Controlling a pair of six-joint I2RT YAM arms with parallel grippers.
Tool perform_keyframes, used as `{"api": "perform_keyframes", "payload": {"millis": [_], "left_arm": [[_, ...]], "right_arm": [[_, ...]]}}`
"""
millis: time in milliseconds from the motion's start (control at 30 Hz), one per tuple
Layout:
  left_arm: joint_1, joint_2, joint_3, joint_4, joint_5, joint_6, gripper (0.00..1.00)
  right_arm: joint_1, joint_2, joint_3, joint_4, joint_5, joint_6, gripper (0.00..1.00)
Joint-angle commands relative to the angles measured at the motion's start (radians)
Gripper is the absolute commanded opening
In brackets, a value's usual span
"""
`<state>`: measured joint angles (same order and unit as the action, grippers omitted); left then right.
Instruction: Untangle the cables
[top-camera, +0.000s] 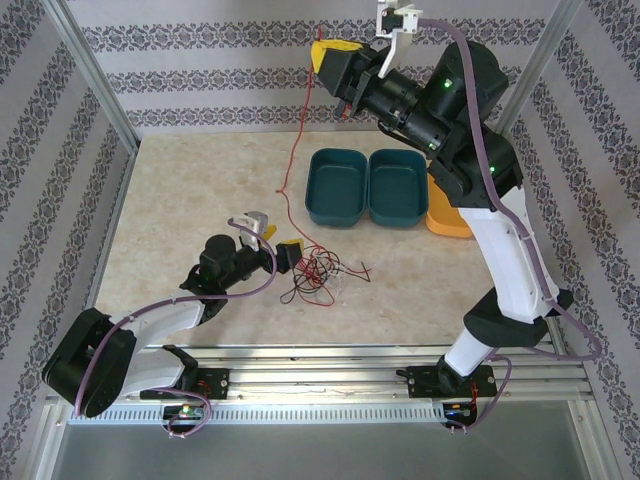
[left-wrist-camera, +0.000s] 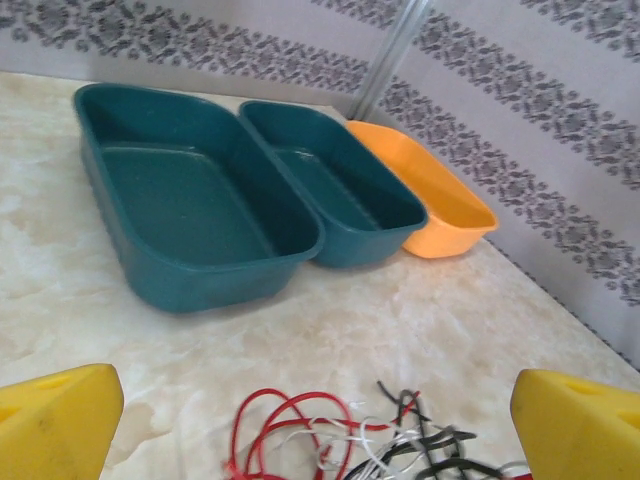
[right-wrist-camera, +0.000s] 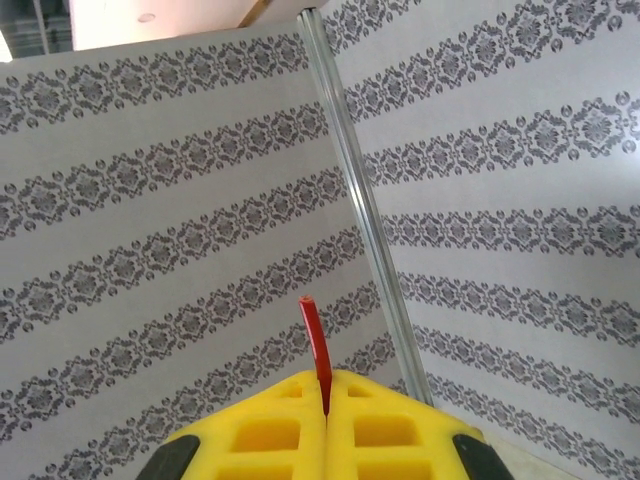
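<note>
The right gripper (right-wrist-camera: 327, 395) is pinched shut on a red cable (right-wrist-camera: 314, 338), high up behind the teal tubs (top-camera: 368, 170). The left gripper (top-camera: 280, 243) is wide open and holds nothing, down in front of the tubs and a bit to their left. The cables (top-camera: 322, 272) lie in a messy pile on the table (top-camera: 180, 200) in front of the tubs, just beside that open gripper.
</note>
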<state>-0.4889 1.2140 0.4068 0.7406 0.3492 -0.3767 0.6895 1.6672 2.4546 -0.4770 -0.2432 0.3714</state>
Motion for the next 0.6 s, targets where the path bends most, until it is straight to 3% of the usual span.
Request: {"api": "perform_keyframes", "payload": {"millis": [0, 267, 433, 567], "left_arm": [[0.004, -0.011, 0.051, 0.097, 0.085, 0.028, 0.99], [0.004, 0.009, 0.056, 0.031, -0.024, 0.011, 0.99], [0.005, -0.029, 0.049, -0.116, -0.112, 0.009, 0.99], [0.005, -0.041, 0.055, -0.234, -0.161, 0.018, 0.99]], "right_arm": [[-0.002, 0.022, 0.038, 0.025, -0.04, 0.03, 0.0], [-0.018, 0.007, 0.101, -0.043, 0.038, -0.014, 0.0], [-0.059, -0.086, -0.003, -0.044, 0.138, -0.051, 0.0], [-0.128, -0.18, -0.119, 0.011, 0.138, -0.006, 0.0]]}}
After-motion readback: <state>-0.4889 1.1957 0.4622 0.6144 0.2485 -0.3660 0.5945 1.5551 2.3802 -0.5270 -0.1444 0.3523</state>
